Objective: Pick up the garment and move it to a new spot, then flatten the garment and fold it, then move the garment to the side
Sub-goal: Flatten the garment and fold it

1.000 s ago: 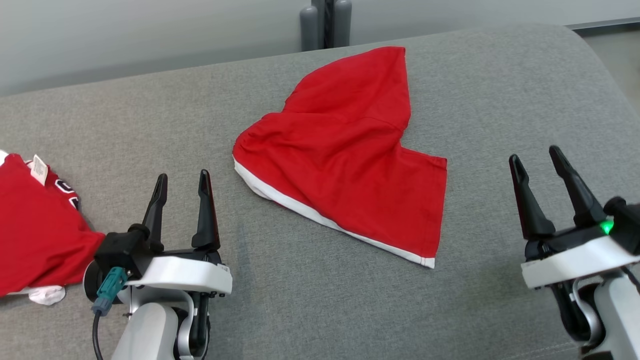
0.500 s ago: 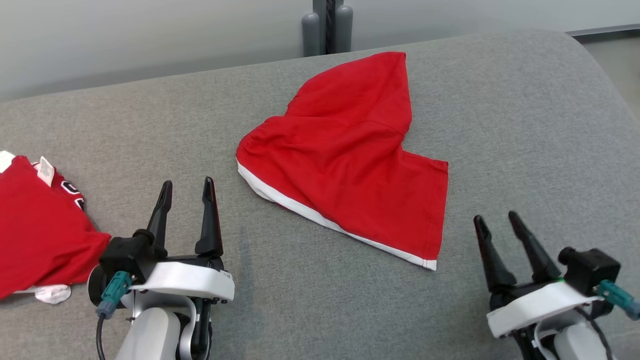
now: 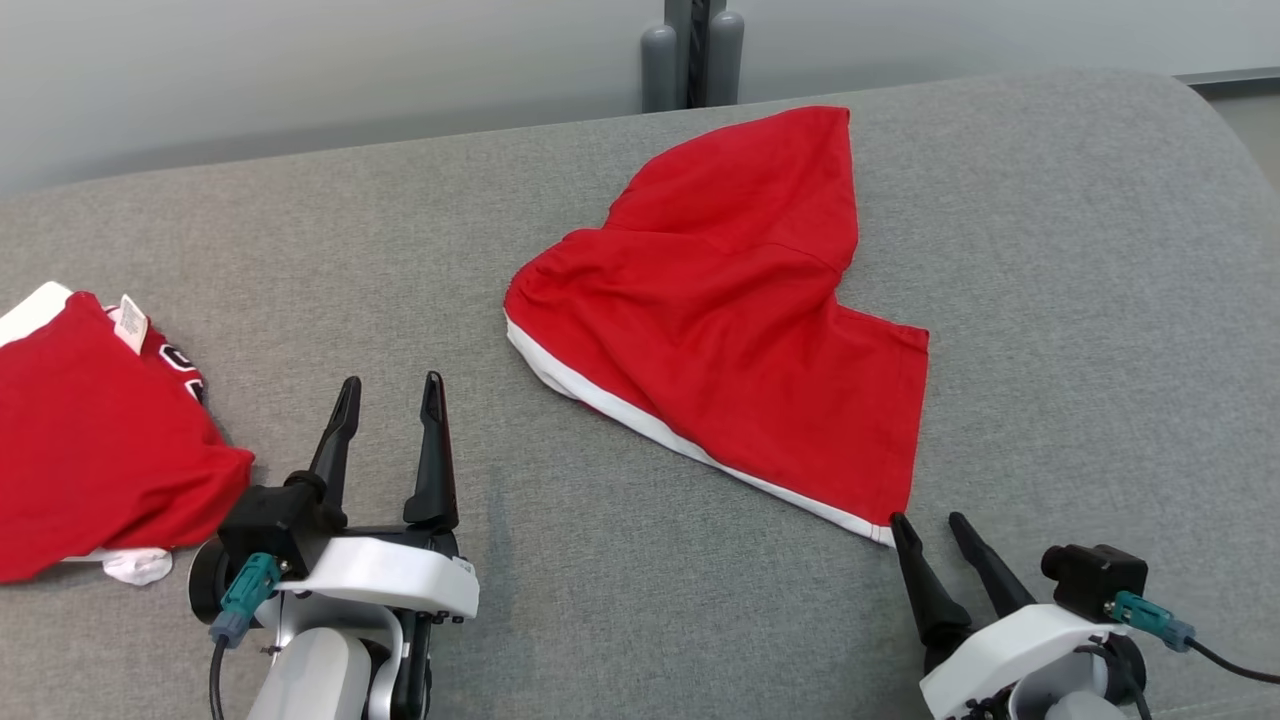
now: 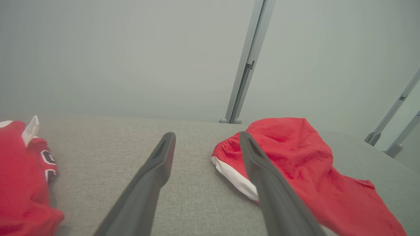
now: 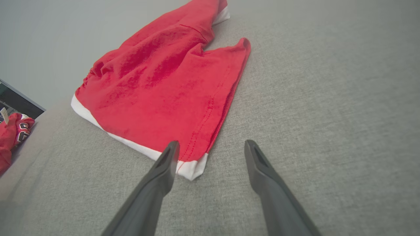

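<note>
The garment (image 3: 95,450), a red jersey with a small white tag and dark lettering, lies bunched at the left edge of the grey padded surface (image 3: 620,610). It also shows as the garment (image 4: 19,186) in the left wrist view and the garment (image 5: 11,131) in the right wrist view. My left gripper (image 3: 391,382) stands open just right of it, empty, as does the left gripper (image 4: 207,134). My right gripper (image 3: 928,520) is open and empty at the lower right. The right gripper (image 5: 211,143) has its left finger at the near corner of a second red cloth.
A second red cloth (image 3: 740,320) with a white edge stripe lies spread in the middle, also seen as the red cloth (image 5: 164,88) and the red cloth (image 4: 305,170). Grey posts (image 3: 692,50) stand behind the far edge. The surface curves down at the right (image 3: 1230,200).
The head camera has shifted, sliding the scene a little right. My right gripper has drawn back and left to the near corner of the middle red cloth. The left gripper has barely moved.
</note>
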{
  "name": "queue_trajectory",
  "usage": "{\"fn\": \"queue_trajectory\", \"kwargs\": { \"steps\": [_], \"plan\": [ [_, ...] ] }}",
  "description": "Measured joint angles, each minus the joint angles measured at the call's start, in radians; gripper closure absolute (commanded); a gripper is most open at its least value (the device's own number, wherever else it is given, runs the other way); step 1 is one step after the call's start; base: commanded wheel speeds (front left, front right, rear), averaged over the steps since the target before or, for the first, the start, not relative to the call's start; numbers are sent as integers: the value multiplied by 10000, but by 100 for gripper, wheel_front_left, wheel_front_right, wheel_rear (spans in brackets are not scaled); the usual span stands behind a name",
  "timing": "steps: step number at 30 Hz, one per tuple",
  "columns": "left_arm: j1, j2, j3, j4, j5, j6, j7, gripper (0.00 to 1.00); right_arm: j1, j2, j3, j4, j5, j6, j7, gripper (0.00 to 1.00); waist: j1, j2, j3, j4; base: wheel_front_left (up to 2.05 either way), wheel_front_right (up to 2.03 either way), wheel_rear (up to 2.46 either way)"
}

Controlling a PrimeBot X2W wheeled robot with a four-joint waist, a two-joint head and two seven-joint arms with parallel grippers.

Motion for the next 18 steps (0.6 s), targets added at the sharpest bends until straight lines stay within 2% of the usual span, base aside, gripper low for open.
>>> {"fn": "queue_trajectory", "kwargs": {
  "steps": [8,9,10,11,12,18],
  "plan": [
    [-8,2,-109,6,6,2,0,0,-423,35,723,794,1162,0,-10,0,0,0,31,271,0,0,0],
    [-8,2,-111,2,6,8,0,0,-467,35,784,842,1317,0,-19,5,0,0,34,297,0,0,0],
    [-7,2,-107,-2,6,17,0,0,-513,21,857,886,1427,0,-19,30,0,0,37,319,0,0,0],
    [-7,2,-105,-8,10,19,0,0,-566,-6,957,909,1482,0,-19,62,0,0,39,336,0,0,0],
    [-7,0,-104,-12,15,21,0,0,-616,-42,1064,899,1490,0,-15,98,0,0,41,352,0,0,0],
    [2,2,-65,-17,17,59,0,0,-668,-171,1034,663,1413,0,-2,100,0,-1,1,350,0,0,0]
  ]
}}
